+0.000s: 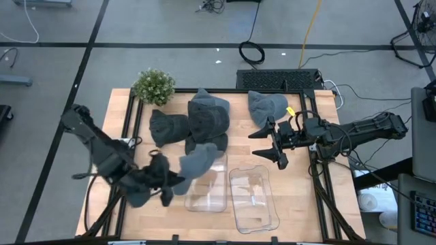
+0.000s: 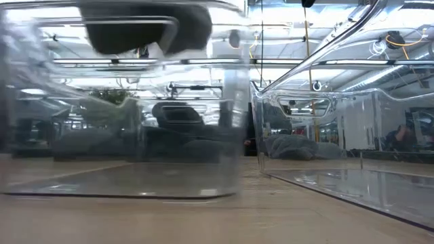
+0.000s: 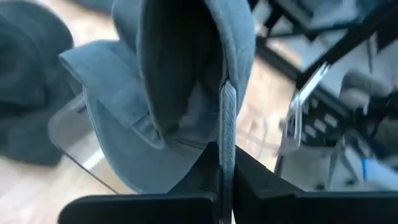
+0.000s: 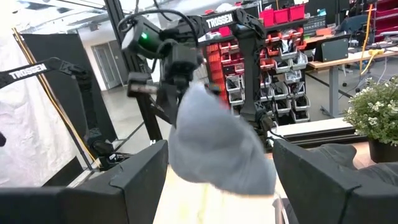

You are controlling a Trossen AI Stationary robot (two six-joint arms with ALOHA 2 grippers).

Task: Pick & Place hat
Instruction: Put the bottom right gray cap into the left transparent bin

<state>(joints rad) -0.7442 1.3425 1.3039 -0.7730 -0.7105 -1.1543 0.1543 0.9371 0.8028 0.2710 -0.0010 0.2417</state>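
L gripper sits at the near-left of the table, jaws pinched tight on the edge of a grey hat; in the L wrist view the fabric is squeezed flat between the two dark fingers. The held hat hangs lifted over the far-left corner of the left clear bin, not inside it; low view shows a dark shape above that bin's rim, too blurred to say more. From the R wrist view the same hat dangles under the L arm's gripper, well apart from the R arm's own fingers. R gripper waits at the right-centre of the table, jaws spread wide, nothing btwn them, just near of another grey hat at the far-right. Second clear bin lies right of the first, bare inside as far as can be seen. More dark hats are piled at the table's far-centre, one just left of the pile. Small potted plant stands at the far-left corner. Black keyboard lies beyond the table's far edge on the floor side.
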